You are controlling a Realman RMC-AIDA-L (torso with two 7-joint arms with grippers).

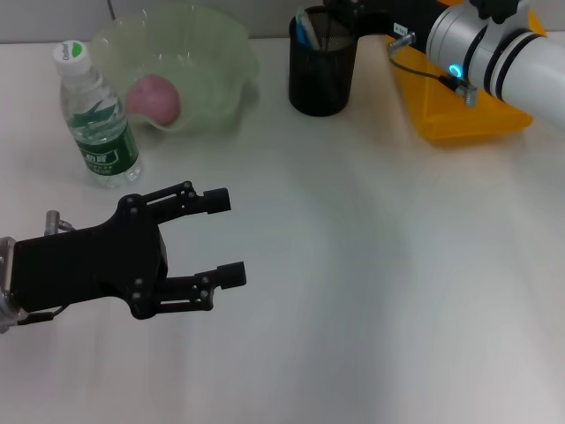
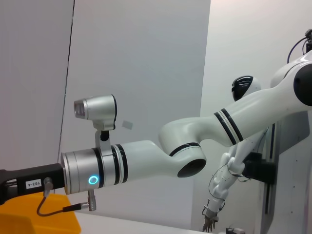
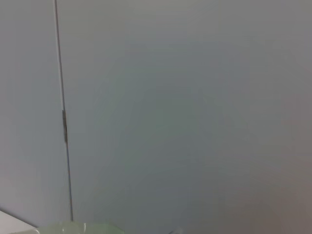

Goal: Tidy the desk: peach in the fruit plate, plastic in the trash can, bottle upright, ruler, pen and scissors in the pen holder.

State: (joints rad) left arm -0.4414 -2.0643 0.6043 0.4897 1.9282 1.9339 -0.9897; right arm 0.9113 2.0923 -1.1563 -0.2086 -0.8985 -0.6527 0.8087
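So the left pincer hovers low over the white bench, its two black fingers spread wide with nothing between them. Just beyond it and a bit to its left stands the clear plastic water bottle with a green label and white cap, upright on the bench. Further out from the pincer, right behind the bottle, sits the translucent pale-green fruit plate with a wavy rim, and the pinkish peach lies inside it.

Well off to the pincer's right and farther away is the black mesh pen holder, with something blue poking out of the top; it's hard to tell exactly which items are in there. The right arm reaches in just past the holder, over an orange-yellow tray-like thing, and its pincer end is out of the head view past the top edge, so whether it's open or closed can't be told. The left wrist view shows that same white arm stretched out sideways above the orange corner.
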